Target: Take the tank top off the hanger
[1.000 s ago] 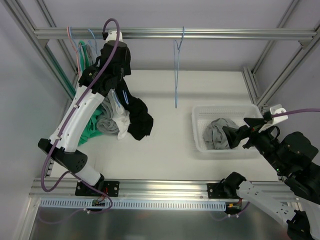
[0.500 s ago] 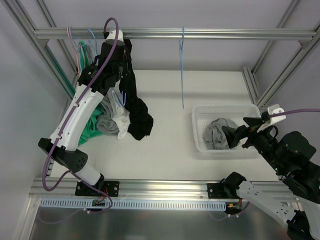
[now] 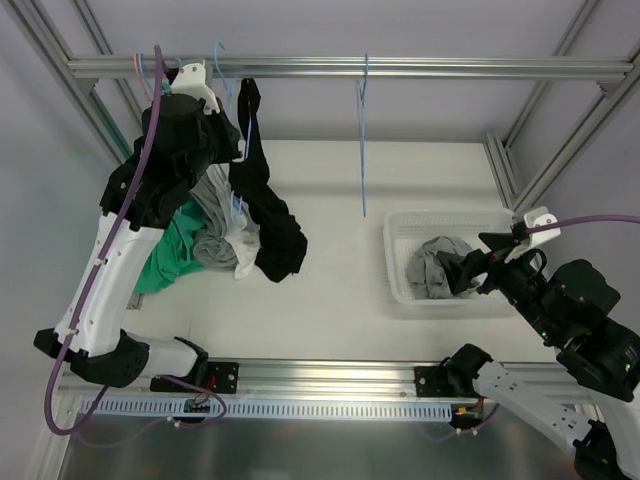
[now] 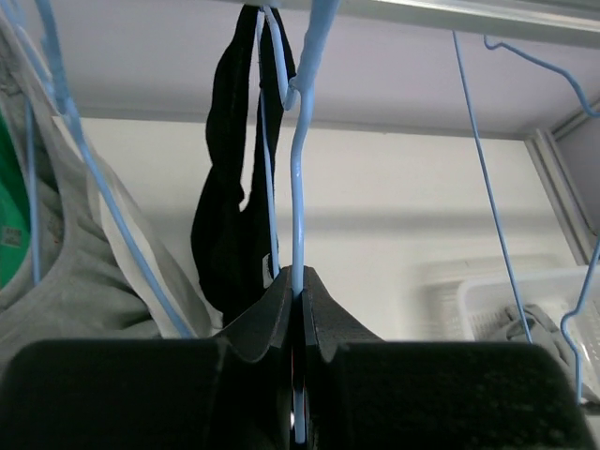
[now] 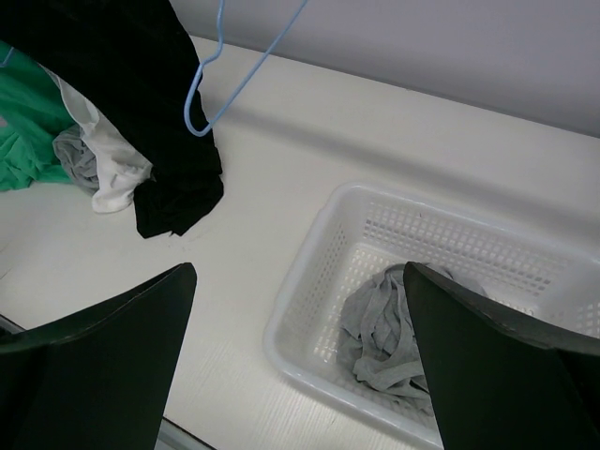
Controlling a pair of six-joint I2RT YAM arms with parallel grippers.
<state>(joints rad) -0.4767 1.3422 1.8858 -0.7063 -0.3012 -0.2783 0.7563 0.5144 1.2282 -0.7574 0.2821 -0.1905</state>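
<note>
The black tank top (image 3: 262, 195) hangs from a light-blue wire hanger (image 3: 234, 205) near the left end of the top rail, and its lower end lies bunched on the table. In the left wrist view the top (image 4: 230, 216) drapes just left of the hanger wire (image 4: 298, 178). My left gripper (image 4: 298, 277) is shut on that wire below the hook. My right gripper (image 5: 298, 272) is open and holds nothing, hovering over the basket at the right.
A white basket (image 3: 398, 290) holds a grey garment (image 3: 430, 265). An empty blue hanger (image 3: 363, 140) hangs mid-rail (image 3: 450, 68). Green (image 3: 165, 255) and grey-white clothes (image 3: 215, 240) hang and pile at the left, on further hangers.
My left gripper has shut on the blue hanger wire and the arm has swung left. The black tank top now hangs stretched from the rail. The right arm has barely moved.
</note>
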